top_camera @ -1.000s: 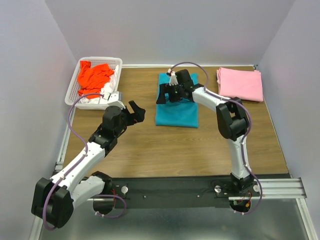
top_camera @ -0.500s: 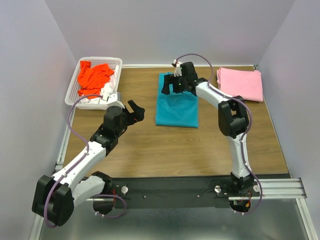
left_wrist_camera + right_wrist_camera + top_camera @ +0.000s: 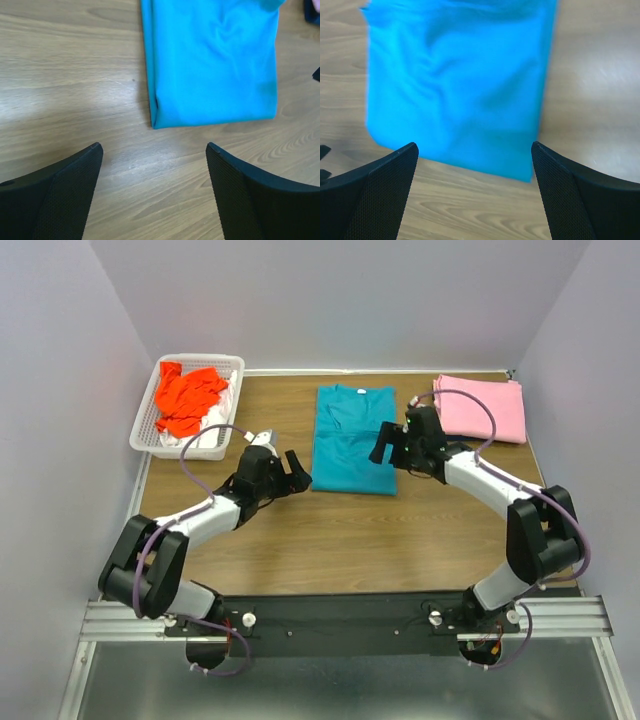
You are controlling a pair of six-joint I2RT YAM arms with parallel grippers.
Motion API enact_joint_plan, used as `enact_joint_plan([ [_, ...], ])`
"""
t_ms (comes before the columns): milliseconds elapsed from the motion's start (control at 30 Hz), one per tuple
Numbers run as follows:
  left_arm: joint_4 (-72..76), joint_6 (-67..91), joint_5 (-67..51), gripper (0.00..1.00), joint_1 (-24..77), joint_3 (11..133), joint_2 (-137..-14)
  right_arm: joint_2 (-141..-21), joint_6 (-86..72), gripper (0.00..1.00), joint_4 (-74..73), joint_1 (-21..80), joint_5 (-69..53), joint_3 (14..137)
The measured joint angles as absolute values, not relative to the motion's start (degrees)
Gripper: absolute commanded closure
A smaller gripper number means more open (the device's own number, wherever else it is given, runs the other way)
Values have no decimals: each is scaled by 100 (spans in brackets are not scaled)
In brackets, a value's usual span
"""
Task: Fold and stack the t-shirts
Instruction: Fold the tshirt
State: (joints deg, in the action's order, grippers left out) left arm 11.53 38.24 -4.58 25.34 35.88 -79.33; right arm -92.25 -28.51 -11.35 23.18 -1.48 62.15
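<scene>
The teal t-shirt [image 3: 353,440] lies folded lengthwise in the middle of the table, collar at the far end. My left gripper [image 3: 297,472] is open beside its near left corner, low over the wood. In the left wrist view the teal shirt's corner [image 3: 215,65] lies ahead of the open left gripper [image 3: 153,150]. My right gripper [image 3: 385,445] is open at the shirt's right edge. In the right wrist view the right gripper [image 3: 474,147] points toward the shirt's near end [image 3: 460,90]. A folded pink t-shirt [image 3: 480,408] lies at the far right. Orange-red [image 3: 188,395] and white [image 3: 195,440] t-shirts are in the basket.
The white lattice basket [image 3: 147,410] stands at the far left corner. Bare wood lies between the teal shirt and the arm bases. Walls close in the table on three sides.
The left arm reached out and down toward the teal shirt's near left corner. The right arm pulled back from the collar end to the shirt's right edge.
</scene>
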Motion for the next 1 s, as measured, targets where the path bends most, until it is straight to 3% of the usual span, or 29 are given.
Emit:
enact_joint_plan([
  [33,1184,3809,-534,15,2547,3627,-8049,-9087,-2969,0,-1192,2257,-89,5929],
  [100,1323,3778,-705,30,2591,3745,-8359,-8941,-3107,0,-1249,2180,3,5669],
  [167,1431,3752,-888,33,2630,3885,-8731,-8750,-3225,0,-1293,2084,99,5406],
  [200,1479,3739,-980,41,2648,3951,-8868,-8626,-3286,0,-1302,2060,130,5280],
  [233,1509,3730,-1044,43,2676,4014,-9035,-8591,-3306,0,-1302,2053,148,5249],
  [533,1667,3653,-1310,47,2777,4366,-9802,-8333,-3487,0,-1295,1990,178,4901],
  [767,1702,3623,-1273,70,2777,4442,-9948,-8331,-3505,0,-1291,1975,158,4845],
  [833,1693,3623,-1264,83,2777,4447,-9983,-8331,-3511,0,-1293,1968,152,4790],
  [867,1682,3607,-1260,83,2777,4451,-9988,-8331,-3514,0,-1291,1964,139,4770],
  [1000,1629,3577,-1253,100,2777,4451,-9992,-8350,-3511,9,-1291,1946,8,4696],
])
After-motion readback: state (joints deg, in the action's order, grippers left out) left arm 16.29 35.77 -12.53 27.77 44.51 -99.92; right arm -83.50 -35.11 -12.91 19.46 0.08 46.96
